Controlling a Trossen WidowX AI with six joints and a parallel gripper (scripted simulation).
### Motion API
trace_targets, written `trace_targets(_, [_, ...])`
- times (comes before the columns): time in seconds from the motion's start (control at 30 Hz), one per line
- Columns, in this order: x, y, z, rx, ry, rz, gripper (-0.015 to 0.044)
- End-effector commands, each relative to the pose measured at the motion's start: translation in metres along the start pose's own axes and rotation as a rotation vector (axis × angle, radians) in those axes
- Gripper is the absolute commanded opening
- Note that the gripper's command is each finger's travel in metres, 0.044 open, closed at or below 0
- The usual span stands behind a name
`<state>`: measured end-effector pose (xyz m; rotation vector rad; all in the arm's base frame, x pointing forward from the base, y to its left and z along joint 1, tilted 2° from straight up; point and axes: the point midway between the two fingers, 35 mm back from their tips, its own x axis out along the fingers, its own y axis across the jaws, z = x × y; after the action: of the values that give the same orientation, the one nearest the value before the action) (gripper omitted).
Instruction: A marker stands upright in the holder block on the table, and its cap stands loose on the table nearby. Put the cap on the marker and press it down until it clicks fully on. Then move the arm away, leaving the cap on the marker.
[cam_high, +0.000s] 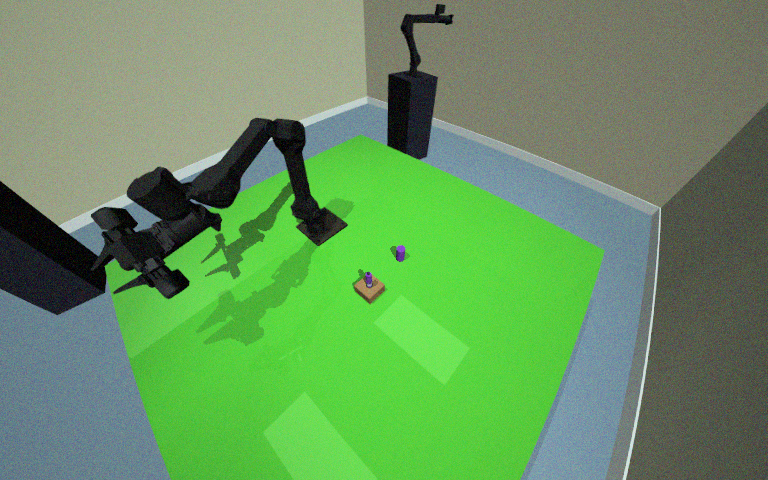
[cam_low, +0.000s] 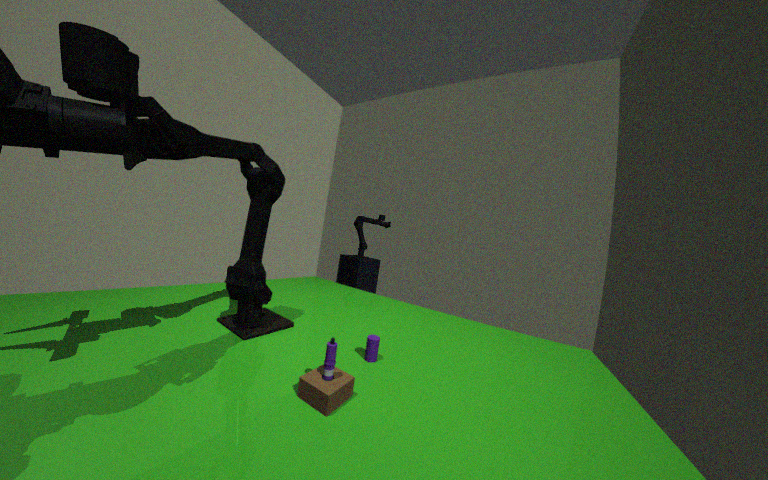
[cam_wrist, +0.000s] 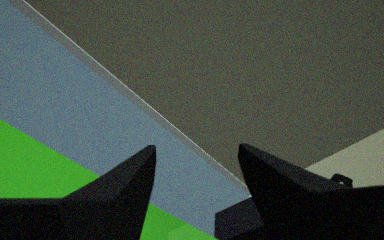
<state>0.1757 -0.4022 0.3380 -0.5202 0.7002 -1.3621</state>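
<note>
A purple marker (cam_high: 368, 278) (cam_low: 330, 353) with a dark tip pointing up stands upright and uncapped in the brown holder block (cam_high: 373, 298) (cam_low: 325, 399). The purple cap (cam_high: 400, 253) (cam_low: 372, 348) stands upright on the green table (cam_high: 498, 266) (cam_low: 481, 407), apart from the block and farther back to its right in the top and exterior views. My gripper (cam_high: 104, 280) (cam_wrist: 197, 151) is open, with nothing between its fingers. It is raised high at the far left in the top view, well away from marker and cap. Its fingers are outside the exterior view.
My arm's base plate (cam_high: 335, 226) (cam_low: 277, 323) is behind and left of the block. A second small arm stands on a dark pedestal (cam_high: 413, 113) (cam_low: 358, 273) beyond the table's back edge. Another dark pedestal (cam_high: 39, 260) is at the far left, behind my gripper in the top view.
</note>
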Motion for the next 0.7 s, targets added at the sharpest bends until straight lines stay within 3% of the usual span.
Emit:
trace_targets(0.0, [-0.016,0.049,0.024,0.018,-0.039,0.155,0.0243])
trace_targets(0.3, [-0.099,0.179,0.065,0.025,-0.066,0.583,0.0243])
trace_targets(0.67, [-0.259,0.294,0.061,-0.095,0.027,1.053,0.0243])
